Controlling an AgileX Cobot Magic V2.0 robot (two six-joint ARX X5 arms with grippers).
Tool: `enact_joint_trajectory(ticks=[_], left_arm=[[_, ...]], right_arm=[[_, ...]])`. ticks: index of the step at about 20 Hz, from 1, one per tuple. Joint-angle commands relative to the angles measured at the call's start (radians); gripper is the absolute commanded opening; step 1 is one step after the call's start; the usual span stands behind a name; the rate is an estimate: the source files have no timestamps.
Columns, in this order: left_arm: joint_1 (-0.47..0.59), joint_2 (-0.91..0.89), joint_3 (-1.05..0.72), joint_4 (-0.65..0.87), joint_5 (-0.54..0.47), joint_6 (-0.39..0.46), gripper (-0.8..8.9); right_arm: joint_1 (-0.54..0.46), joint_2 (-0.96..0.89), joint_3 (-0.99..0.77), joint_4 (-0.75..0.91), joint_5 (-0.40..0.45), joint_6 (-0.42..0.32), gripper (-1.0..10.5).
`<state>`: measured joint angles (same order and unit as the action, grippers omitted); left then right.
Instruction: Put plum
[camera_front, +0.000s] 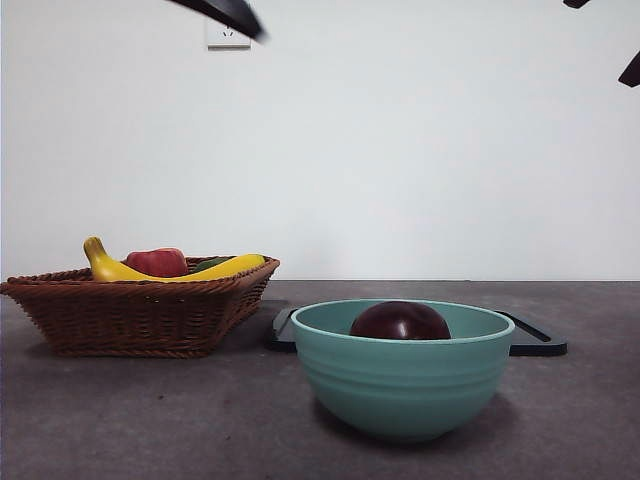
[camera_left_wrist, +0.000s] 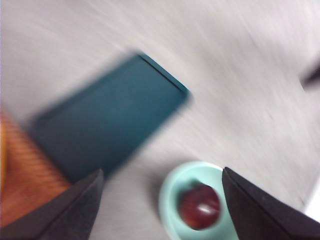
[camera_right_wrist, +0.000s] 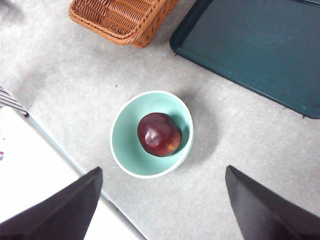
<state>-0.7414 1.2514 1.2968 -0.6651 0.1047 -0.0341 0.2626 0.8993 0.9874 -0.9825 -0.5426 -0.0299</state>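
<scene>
Front view: plum (camera_front: 400, 321) sits in the bowl (camera_front: 402, 385), centre table; basket (camera_front: 140, 310) at 9 o'clock of it, tray (camera_front: 535, 342) behind. Both arms high, only black tips seen.

Left wrist view: blurred. Left gripper (camera_left_wrist: 162, 205) spread wide, empty, well above the plum (camera_left_wrist: 200, 207).

Right wrist view: right gripper (camera_right_wrist: 162, 205) likewise apart, empty, high over the plum (camera_right_wrist: 159, 134).

Judgement: placement looks done; arms are best lifted clear without brushing the bowl rim.

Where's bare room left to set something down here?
The dark tray is bare, as is the table in front of the basket and beside the bowl. Crowded: the basket holds fruit, the bowl holds the plum.
</scene>
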Motion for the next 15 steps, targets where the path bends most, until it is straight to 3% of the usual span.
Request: enact_joint_trajectory(ticks=[1, 7, 12, 15], left_arm=[[0.072, -0.082, 0.018, -0.048, -0.001, -0.016, 3.79], [0.258, -0.406, -0.226, -0.072, 0.113, -0.04, 3.78], [0.27, -0.597, -0.48, -0.072, 0.335, -0.088, 3.74], [0.27, -0.624, -0.521, -0.096, 0.376, -0.087, 3.74]], right_arm=[[0.005, 0.008, 0.017, 0.009, 0.001, -0.004, 3.9], [0.005, 0.008, 0.017, 0.009, 0.001, -0.004, 3.9], [0.005, 0.008, 0.017, 0.009, 0.0, -0.003, 3.9], [0.005, 0.008, 0.017, 0.008, 0.0, -0.003, 3.9]])
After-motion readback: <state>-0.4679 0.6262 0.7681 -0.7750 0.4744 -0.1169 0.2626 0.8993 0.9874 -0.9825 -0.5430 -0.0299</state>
